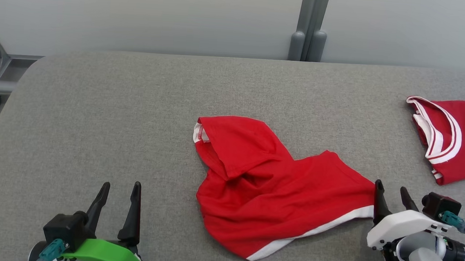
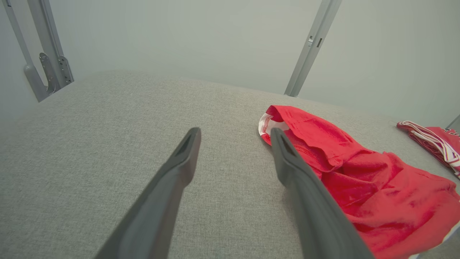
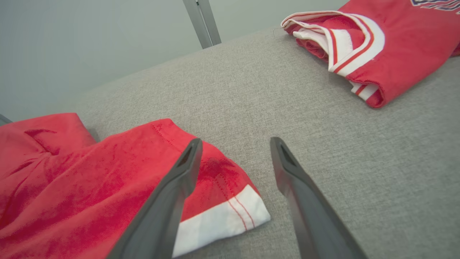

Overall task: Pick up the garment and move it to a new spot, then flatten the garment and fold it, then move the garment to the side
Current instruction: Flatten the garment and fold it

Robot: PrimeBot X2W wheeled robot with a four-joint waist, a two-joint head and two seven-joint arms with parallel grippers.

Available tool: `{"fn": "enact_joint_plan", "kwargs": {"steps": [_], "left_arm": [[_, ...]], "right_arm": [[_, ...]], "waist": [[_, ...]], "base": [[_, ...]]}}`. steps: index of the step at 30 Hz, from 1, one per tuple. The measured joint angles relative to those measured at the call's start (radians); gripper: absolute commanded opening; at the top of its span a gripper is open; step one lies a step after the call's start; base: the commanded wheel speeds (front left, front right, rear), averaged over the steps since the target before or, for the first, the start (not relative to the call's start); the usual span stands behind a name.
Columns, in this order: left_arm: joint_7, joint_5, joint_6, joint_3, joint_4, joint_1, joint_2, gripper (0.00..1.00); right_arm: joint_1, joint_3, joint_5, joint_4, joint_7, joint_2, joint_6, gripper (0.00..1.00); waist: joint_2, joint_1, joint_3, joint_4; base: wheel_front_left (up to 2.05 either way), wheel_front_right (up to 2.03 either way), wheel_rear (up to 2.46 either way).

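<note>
A crumpled red garment (image 1: 269, 186) with a white hem band lies in the middle of the grey table, also in the left wrist view as the garment (image 2: 377, 194) and in the right wrist view as the garment (image 3: 90, 176). My right gripper (image 1: 394, 191) stands open right beside the garment's right corner, its left finger over the cloth edge, holding nothing; the right gripper (image 3: 235, 144) shows its jaws apart above the white band. My left gripper (image 1: 121, 190) is open at the lower left, well apart from the garment; the left gripper (image 2: 235, 135) has bare table between its fingers.
A second red jersey (image 1: 457, 136) with white-and-red trim lies folded at the table's right edge, seen as the jersey (image 3: 363, 43) in the right wrist view. The grey padded table (image 1: 135, 111) has free room on the left and back. A metal post (image 1: 309, 25) stands behind.
</note>
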Motion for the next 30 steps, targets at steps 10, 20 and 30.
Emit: {"fn": "enact_joint_plan", "kwargs": {"steps": [10,20,30], "left_arm": [[-0.004,-0.001,0.006,-0.002,-0.005,0.002,0.000,1.00],[-0.020,0.001,0.008,-0.001,-0.027,0.003,-0.002,1.00],[-0.035,0.017,0.014,0.016,-0.056,0.003,-0.001,1.00]], "right_arm": [[0.055,0.001,-0.029,-0.233,-0.011,0.004,0.000,1.00],[0.213,0.026,-0.033,-0.582,-0.012,0.006,0.000,1.00],[0.326,0.127,-0.053,-0.810,-0.012,-0.026,0.000,1.00]], "waist": [[0.0000,0.0000,-0.011,-0.026],[0.0000,0.0000,-0.006,-0.057],[0.0000,0.0000,-0.010,-0.088]], "base": [[0.00,0.00,0.00],[0.00,0.00,0.00],[0.00,0.00,0.00]]}}
